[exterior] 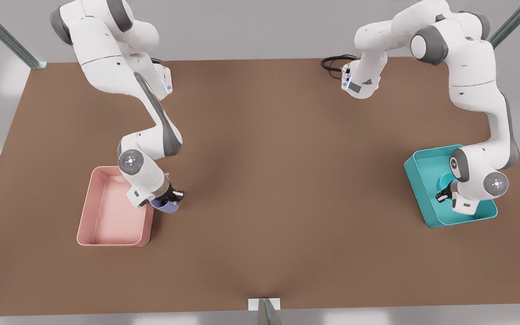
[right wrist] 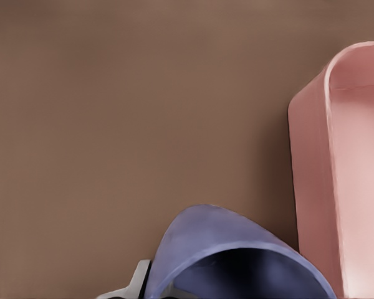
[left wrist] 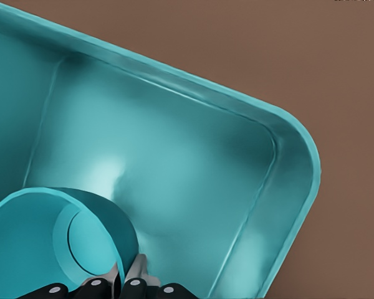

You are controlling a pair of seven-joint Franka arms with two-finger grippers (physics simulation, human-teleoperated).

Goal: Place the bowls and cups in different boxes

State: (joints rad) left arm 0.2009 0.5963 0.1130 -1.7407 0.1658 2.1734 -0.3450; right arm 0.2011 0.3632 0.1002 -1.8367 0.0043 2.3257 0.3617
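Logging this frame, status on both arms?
Left end effector shut on teal bowl, over teal box. Right end effector shut on cup, beside pink box, not over it. Path clear.

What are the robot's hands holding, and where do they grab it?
The left gripper pinches the teal bowl by its rim, over the teal box. The right gripper holds the cup by its rim, beside the pink box.

You've got a plain brown counter (exterior: 260, 180). Two boxes sit flat on it, well apart: the pink box (exterior: 106, 216) at about 8 o'clock in the front view, square to the counter edge, and the teal box (exterior: 422, 180) at about 4 o'clock, turned slightly off square. A black cable loop (exterior: 334, 63) lies at 1 o'clock by the far edge.
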